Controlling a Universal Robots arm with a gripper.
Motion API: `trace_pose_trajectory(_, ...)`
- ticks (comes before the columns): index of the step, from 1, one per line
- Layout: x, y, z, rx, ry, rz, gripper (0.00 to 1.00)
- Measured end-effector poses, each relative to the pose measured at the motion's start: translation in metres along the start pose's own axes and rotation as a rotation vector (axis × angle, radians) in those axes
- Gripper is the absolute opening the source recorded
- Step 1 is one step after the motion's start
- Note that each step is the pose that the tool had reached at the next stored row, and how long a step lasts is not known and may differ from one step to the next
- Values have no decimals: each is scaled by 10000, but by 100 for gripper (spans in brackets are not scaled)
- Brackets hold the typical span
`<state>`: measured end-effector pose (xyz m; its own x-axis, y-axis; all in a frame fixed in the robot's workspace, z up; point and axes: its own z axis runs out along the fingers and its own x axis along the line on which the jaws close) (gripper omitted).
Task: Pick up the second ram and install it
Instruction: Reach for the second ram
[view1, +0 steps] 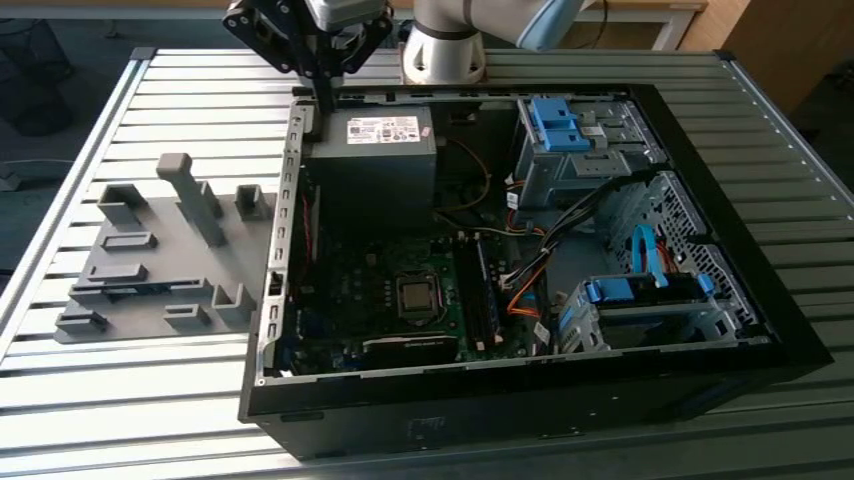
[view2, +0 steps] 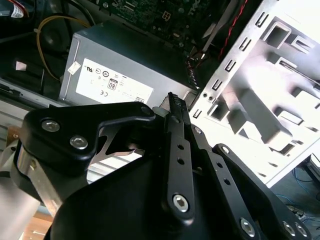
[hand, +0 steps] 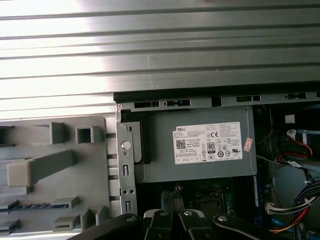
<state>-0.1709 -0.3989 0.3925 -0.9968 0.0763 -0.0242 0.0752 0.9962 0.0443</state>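
The second ram (view1: 131, 291) lies as a thin dark strip in a slot of the grey holder tray (view1: 160, 225) at the exterior view's left, beside the open computer case (view1: 534, 380). In the first wrist view the second ram (hand: 35, 205) is a dark bluish strip in the grey holder tray (hand: 95, 170). My gripper (view1: 324, 98) hangs over the case's back corner, above the power supply (view1: 371, 150) and well away from the ram. Its black fingers (view2: 176, 117) are pressed together with nothing between them. The motherboard's memory slots (view1: 478, 292) run beside the processor socket (view1: 419, 295).
A tall grey block (view1: 196, 197) and several lower blocks stand up from the tray. The case's metal side wall (view1: 284, 215) separates tray and motherboard. Blue drive cages (view1: 561, 125) and orange and black cables (view1: 527, 275) fill the case's far side. A ribbed metal table (view1: 120, 400) carries everything.
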Motion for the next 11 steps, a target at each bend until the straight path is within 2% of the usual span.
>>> trace_pose_trajectory(11,95,-7,-1,0,0,-1,11)
